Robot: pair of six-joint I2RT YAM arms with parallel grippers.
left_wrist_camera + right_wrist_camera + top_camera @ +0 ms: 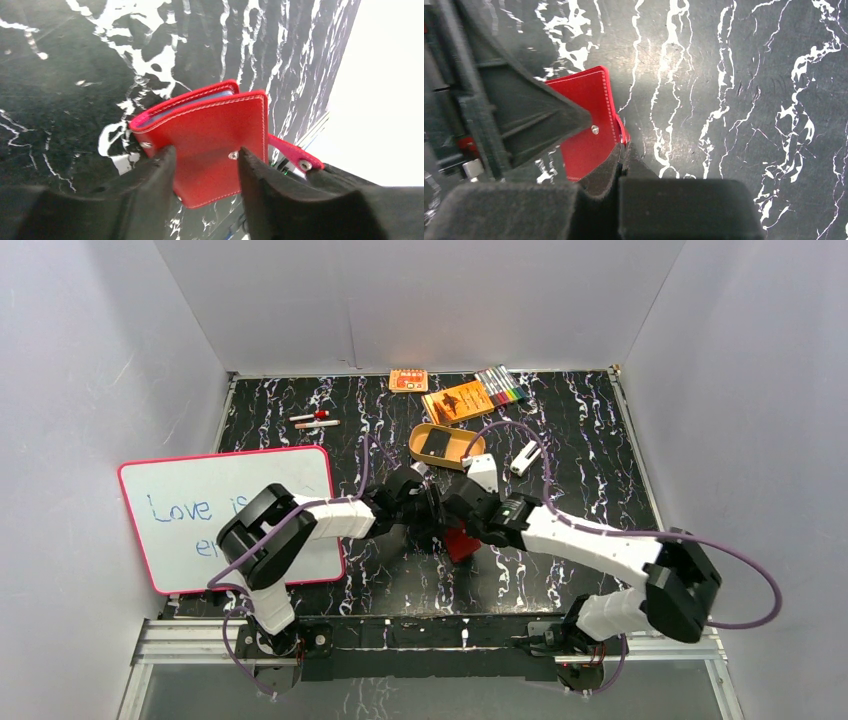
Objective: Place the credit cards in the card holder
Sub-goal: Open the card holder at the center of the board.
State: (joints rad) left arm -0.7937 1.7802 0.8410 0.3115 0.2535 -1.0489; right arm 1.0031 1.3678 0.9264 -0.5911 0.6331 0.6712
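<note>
Centrally on grey-walled black table [600, 445], left jaws apart, right jaws clamp card holder [210, 135].

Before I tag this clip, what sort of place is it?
Most likely a lab robot test cell: plain white walls box in a black marbled tabletop, the arms are bolted to a metal frame, and staged props like a whiteboard and marker pens lie about.
</note>
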